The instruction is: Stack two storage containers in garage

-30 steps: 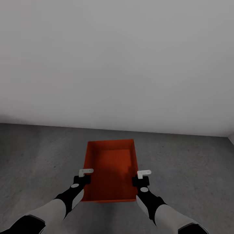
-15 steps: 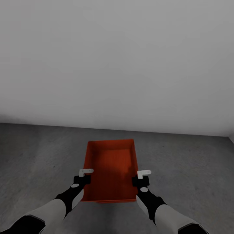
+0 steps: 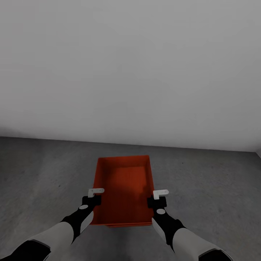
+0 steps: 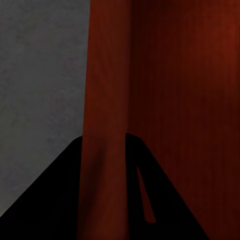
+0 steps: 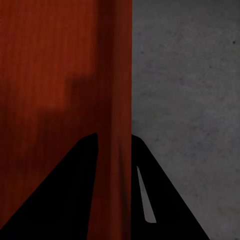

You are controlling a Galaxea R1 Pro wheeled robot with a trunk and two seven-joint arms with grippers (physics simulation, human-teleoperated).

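Bin: orange-red open-top bin point(image 3: 123, 190), long axis running away from the robot, hanging low over the floor point(image 3: 210, 188) of the garage; whether its base touches anything cannot be told.
Second bin: a thin orange-red edge point(image 3: 128, 225) shows just under the near end of the held bin; this may be the other bin beneath it, though the head view leaves it uncertain.
Contents: nothing inside; ribbed bottom bare.
Left gripper: point(image 3: 95, 194) closed over the bin's left long wall near the robot's end; in the left wrist view the wall point(image 4: 107, 120) runs straight between the two dark fingers point(image 4: 60, 200).
Right gripper: point(image 3: 159, 197) clamped likewise on the right long wall; the right wrist view shows the wall point(image 5: 117, 100) pinched between the fingers point(image 5: 165, 200).
Floor: dark grey mottled concrete on both sides of the bin.
Wall: plain light-grey wall point(image 3: 130, 72) beyond the bin's far end, well apart from it.
Done, as judged: carrying finished for this bin; it is in the garage and at its placing spot.
Left, as judged: settle the bin square, let go with both grippers, lift the arms away. If the edge below is not the other bin, that bin must be fetched from the living room and stacked on this one.
Risk: uneven release could tilt or skew the bin.
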